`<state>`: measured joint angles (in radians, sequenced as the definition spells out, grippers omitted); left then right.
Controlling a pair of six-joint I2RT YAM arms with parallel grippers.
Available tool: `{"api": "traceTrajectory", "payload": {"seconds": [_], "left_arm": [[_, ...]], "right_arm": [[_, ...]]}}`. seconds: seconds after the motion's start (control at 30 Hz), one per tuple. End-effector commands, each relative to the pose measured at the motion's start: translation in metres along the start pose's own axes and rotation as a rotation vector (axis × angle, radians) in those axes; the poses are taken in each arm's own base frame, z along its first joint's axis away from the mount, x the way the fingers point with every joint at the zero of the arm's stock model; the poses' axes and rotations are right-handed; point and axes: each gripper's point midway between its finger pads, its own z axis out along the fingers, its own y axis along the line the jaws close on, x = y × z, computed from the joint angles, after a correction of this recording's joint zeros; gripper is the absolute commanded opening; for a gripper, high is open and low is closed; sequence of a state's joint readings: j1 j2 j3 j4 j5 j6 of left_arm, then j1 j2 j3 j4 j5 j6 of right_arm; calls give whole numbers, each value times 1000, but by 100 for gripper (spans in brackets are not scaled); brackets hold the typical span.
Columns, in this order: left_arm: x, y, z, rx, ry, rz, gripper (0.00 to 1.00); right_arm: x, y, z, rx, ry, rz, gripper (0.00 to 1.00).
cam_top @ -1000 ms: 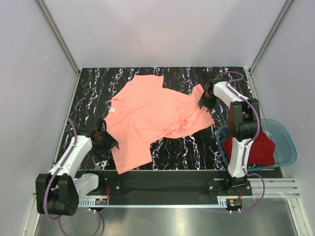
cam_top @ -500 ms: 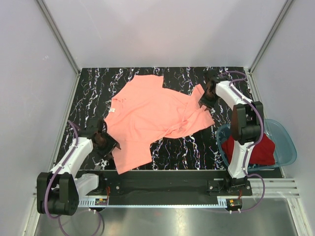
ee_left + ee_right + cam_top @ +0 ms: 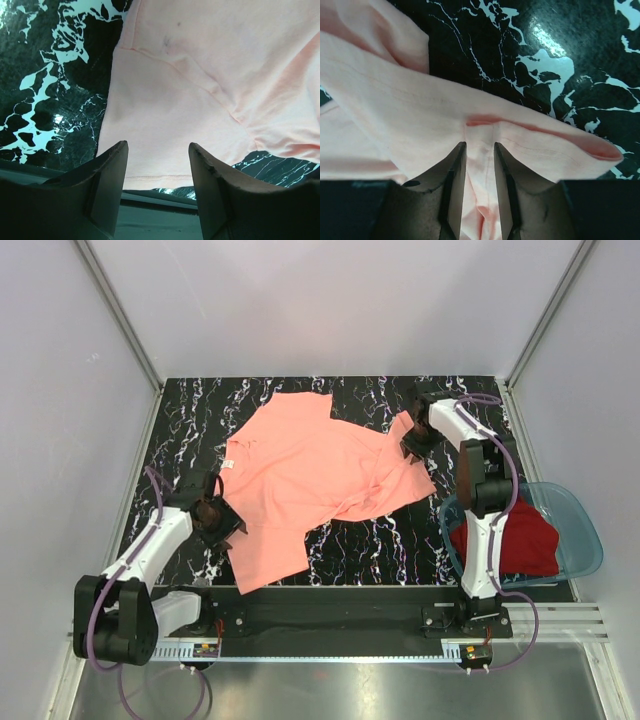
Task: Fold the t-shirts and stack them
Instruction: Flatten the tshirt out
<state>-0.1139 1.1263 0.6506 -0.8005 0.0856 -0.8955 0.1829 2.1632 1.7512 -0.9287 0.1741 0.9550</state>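
Observation:
A salmon-pink t-shirt lies spread and rumpled on the black marble table. At the shirt's near left edge my left gripper stands open. In the left wrist view the left gripper has the pink cloth and its hem showing in the gap between the wide-set jaws. My right gripper is at the shirt's right edge. The right wrist view shows the right gripper part open at a raised fold of pink cloth. A dark red t-shirt lies bunched in the basin.
A translucent blue plastic basin sits at the right near corner, partly off the table beside the right arm's base. White walls enclose the table on three sides. A metal rail runs along the near edge.
My left gripper has moved a little up and right, onto the shirt's near left edge. The right gripper has stayed at the shirt's right edge while the right arm shifted slightly.

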Motion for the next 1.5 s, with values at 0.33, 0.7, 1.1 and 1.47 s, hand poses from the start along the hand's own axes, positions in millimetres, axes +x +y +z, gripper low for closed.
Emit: {"api": "traceTrajectory", "payload": {"seconds": [0.33, 0.7, 1.1, 1.47], "left_arm": [[-19, -17, -3, 18, -35, 89, 57], [-19, -16, -3, 14, -28, 133, 57], [-19, -12, -5, 7, -31, 170, 57], [-15, -12, -4, 24, -22, 172, 57]], "right_arm": [[2, 1, 25, 67, 19, 73, 36], [-1, 5, 30, 40, 5, 14, 54], [0, 0, 28, 71, 10, 11, 25], [-4, -13, -7, 53, -24, -8, 0]]}}
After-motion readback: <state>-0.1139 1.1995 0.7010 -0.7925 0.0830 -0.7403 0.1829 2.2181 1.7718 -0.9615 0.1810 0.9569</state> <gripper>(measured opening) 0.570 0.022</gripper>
